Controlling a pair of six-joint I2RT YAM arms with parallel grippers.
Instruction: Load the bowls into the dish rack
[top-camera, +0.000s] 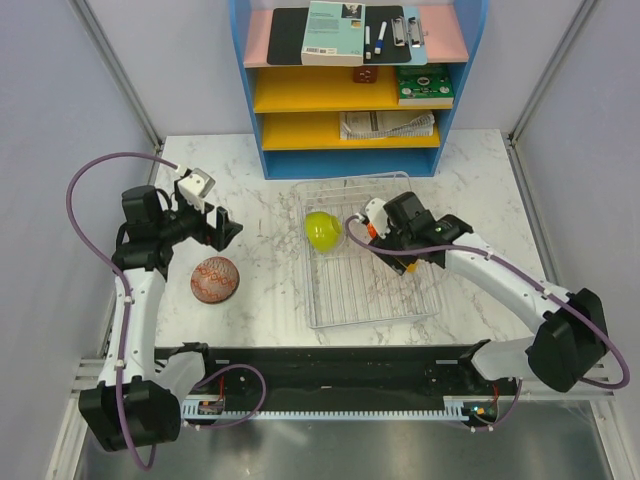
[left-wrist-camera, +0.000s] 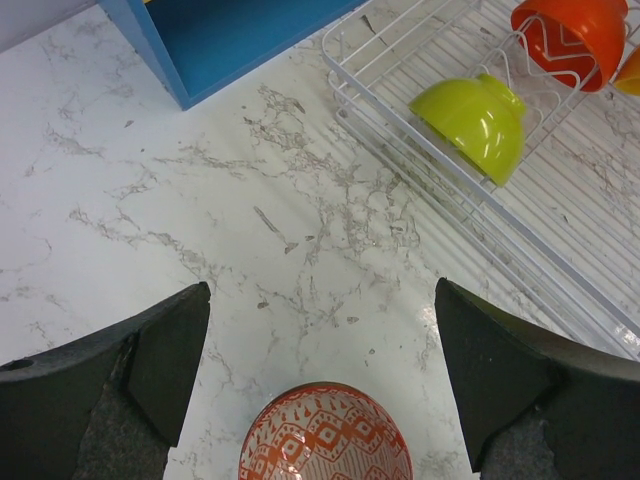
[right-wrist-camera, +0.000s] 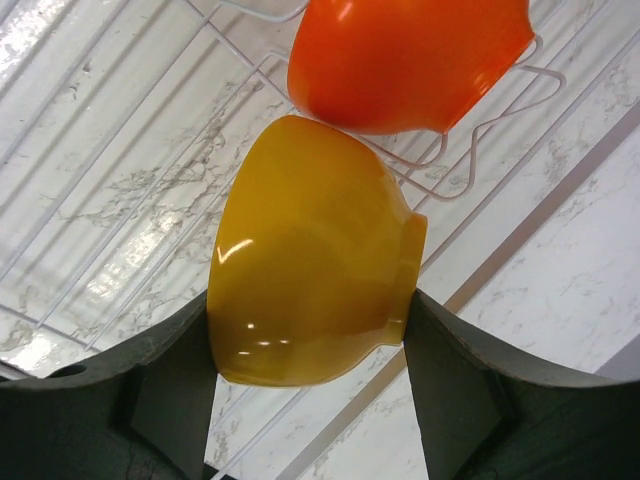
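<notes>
Bench (top-camera: 262, 300) of glossy white stone pattern with grey veins fills a booth with pale grey walls. A blue-and-yellow shelf unit (top-camera: 352, 142) stands at its far edge. Right of centre lies the dish rack (top-camera: 372, 305), a shallow tray of thin white wire. A smooth lime-green bowl (top-camera: 322, 231) tilts in its far left corner, and a glossy red-orange bowl (right-wrist-camera: 400, 60) rests against a wavy wire holder inside. The right pincer (right-wrist-camera: 310, 335) grips a shiny yellow-orange bowl (right-wrist-camera: 305, 250) over the rack. The left pincer (left-wrist-camera: 320, 335) gapes wide above a round red patterned bowl (top-camera: 215, 279), which sits on the bench left of the rack.
</notes>
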